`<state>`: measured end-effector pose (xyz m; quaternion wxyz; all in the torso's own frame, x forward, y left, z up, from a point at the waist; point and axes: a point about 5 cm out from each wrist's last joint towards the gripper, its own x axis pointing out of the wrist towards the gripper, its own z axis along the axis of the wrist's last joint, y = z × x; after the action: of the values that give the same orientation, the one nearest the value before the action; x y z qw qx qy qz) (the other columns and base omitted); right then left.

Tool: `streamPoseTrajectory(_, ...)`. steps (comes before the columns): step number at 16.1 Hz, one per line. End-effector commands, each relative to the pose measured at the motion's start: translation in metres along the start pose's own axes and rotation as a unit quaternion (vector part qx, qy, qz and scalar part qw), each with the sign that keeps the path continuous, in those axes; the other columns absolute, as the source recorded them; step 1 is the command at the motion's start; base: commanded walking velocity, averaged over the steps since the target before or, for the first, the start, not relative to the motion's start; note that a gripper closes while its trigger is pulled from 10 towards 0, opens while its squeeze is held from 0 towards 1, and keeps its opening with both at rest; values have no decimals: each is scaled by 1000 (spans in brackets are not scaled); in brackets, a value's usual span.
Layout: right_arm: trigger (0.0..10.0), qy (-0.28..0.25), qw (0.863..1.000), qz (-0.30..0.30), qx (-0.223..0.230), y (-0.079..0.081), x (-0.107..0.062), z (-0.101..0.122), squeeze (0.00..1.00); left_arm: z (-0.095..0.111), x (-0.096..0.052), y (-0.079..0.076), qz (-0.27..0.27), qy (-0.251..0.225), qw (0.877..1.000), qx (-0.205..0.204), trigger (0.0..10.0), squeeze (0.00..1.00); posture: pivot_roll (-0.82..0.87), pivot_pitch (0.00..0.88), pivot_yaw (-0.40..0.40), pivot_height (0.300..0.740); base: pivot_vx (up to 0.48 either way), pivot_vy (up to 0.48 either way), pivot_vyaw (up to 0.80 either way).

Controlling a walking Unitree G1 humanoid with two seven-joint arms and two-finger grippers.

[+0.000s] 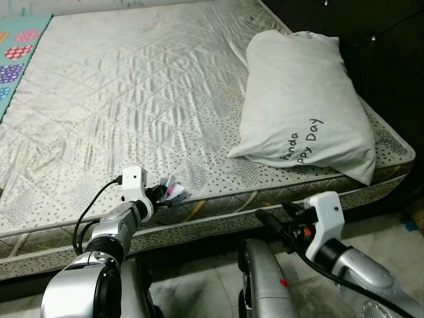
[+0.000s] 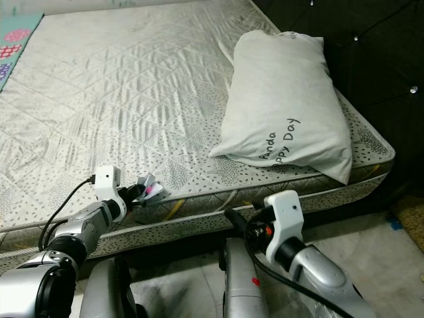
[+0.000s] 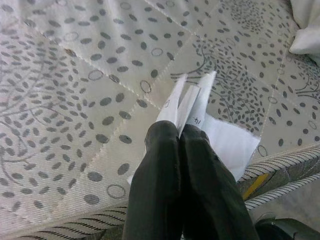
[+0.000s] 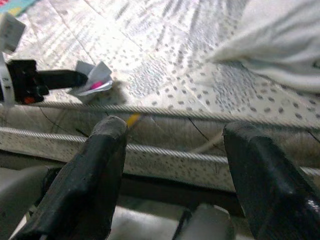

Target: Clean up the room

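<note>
Paper scrap (image 3: 197,112) lies at the mattress (image 1: 132,99) edge, pinched in the closed left hand (image 1: 163,192). Right hand (image 4: 175,150) hangs wide open below. Risk: a thin pinch lets the scrap slip during lift.

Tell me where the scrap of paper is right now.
The scrap of paper is pinched in the left gripper at the mattress's near edge, left of the pillow.
</note>
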<state>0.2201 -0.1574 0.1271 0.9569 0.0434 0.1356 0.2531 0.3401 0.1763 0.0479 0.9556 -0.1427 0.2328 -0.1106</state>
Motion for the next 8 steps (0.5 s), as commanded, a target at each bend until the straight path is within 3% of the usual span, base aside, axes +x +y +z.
streamPoseTrajectory(1, 10000, 0, 1000, 11, 9, 2, 3, 0, 0, 8, -2, 7, 16, -13, 1000, 4, 0, 0, -382, 33, 36, 547, 0, 0, 0)
streamPoseTrajectory(5, 10000, -5, 1000, 14, 9, 3, 8, -2, 0, 17, -6, 17, 39, -46, 998, 4, 0, 0, -356, 0, 57, 547, 0, 0, 0)
streamPoseTrajectory(8, 10000, -36, 999, 19, 15, 3, 27, 6, 0, 34, -15, 15, 25, -133, 990, 29, 0, 0, -313, 0, 84, 547, 0, 0, 0)
